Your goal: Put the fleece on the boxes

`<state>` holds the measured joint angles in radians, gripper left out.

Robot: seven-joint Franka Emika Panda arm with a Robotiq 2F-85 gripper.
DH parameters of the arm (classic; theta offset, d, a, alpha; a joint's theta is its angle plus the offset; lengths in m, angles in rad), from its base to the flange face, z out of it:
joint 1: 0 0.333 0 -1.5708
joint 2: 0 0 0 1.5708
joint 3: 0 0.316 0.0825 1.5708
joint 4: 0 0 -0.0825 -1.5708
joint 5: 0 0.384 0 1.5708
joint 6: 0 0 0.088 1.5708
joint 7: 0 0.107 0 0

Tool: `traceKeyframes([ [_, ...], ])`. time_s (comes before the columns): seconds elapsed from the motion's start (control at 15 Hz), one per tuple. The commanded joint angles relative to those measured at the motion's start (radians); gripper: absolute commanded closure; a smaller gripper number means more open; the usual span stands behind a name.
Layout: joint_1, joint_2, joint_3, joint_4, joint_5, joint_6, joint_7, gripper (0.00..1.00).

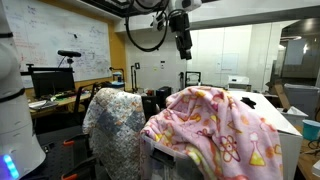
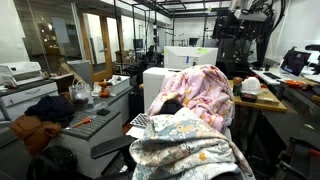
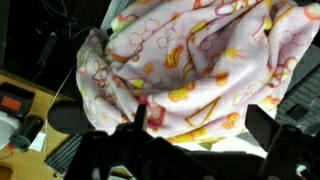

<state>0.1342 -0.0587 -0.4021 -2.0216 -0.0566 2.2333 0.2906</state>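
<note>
The fleece (image 1: 222, 125), pink with yellow, white and red cartoon shapes, lies draped over a tall stack in both exterior views (image 2: 205, 92). The boxes are partly hidden under it; the front of a clear bin and much of a white box show. My gripper (image 1: 184, 44) hangs well above the fleece, apart from it. In the wrist view the gripper (image 3: 200, 125) is open, its two dark fingers spread wide with nothing between them. The fleece (image 3: 190, 55) fills the view below.
A chair covered by a pale grey-white patterned cloth (image 1: 112, 122) stands beside the fleece and shows in the foreground (image 2: 185, 150). Desks with monitors (image 1: 52, 82), a printer (image 2: 20, 72), a white cabinet (image 2: 158, 82) and a workbench (image 2: 262, 98) surround the spot.
</note>
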Motion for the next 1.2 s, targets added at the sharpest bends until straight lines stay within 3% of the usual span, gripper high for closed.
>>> traceKeyframes([
  [0.0,-0.112,-0.037,0.141,-0.108,0.072,0.058,-0.047,0.00],
  [0.4,-0.171,-0.001,0.239,-0.185,0.182,0.141,-0.095,0.00],
  [1.13,-0.179,0.060,0.297,-0.270,0.329,0.395,-0.114,0.00],
])
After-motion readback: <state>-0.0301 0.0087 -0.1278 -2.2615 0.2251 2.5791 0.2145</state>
